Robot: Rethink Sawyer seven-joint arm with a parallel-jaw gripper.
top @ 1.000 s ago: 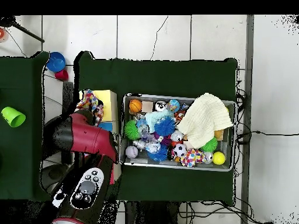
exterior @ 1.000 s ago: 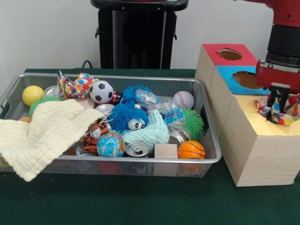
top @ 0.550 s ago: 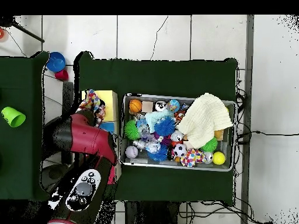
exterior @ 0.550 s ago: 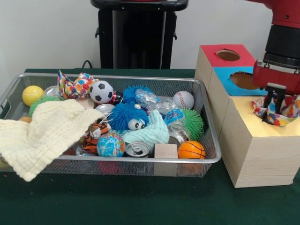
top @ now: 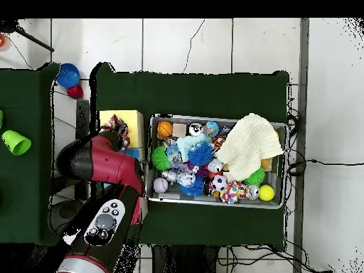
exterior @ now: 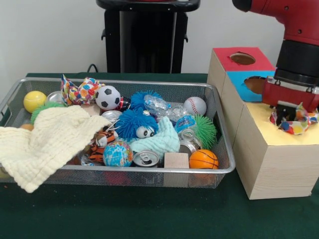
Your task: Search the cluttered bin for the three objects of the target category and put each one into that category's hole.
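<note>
Front view: arm upright over yellow box (exterior: 269, 128), pincer (exterior: 285, 116) clamped on patterned cloth (exterior: 295, 121).

No text, label, brand, number or sign can be read anywhere in either view: the cans (exterior: 146, 158) in the wire basket (exterior: 219, 149) show only their tops, the crumpled bottle (exterior: 185, 122) has a blue label too small to make out, the globe ball (exterior: 117, 154) carries a map pattern with no legible lettering, and the wooden boxes (exterior: 271, 164) with red, blue and yellow tops bear no markings that can be made out
</note>
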